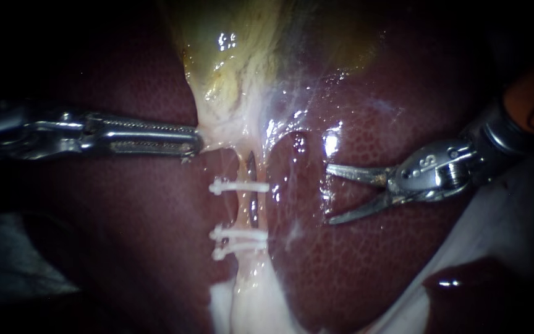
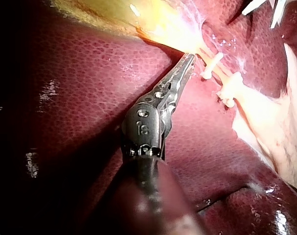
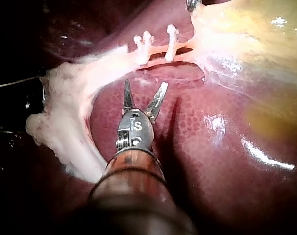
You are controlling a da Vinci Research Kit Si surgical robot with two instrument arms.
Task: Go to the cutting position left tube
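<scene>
A pale tube strand (image 1: 237,213) runs down from the yellowish gallbladder (image 1: 236,49), with a dark slit (image 1: 251,185) along its right side. One white clip (image 1: 239,185) crosses it above, and two clips (image 1: 239,235) sit close together below. My left instrument (image 1: 198,143) comes in from the left, jaws shut on pale tissue at the gallbladder's neck. My right instrument (image 1: 329,194) has two thin blades, open, over the liver to the right of the strand and apart from it, level with the gap between the clips. In the right wrist view its blades (image 3: 145,85) point at the clipped strand (image 3: 158,54).
Dark red liver (image 1: 366,260) surrounds the strand on both sides. Ragged pale tissue (image 1: 248,303) hangs below the clips. A white sheet (image 1: 489,229) lies under the right instrument's shaft. The left wrist view shows the left instrument (image 2: 190,58) beside the clips (image 2: 212,63).
</scene>
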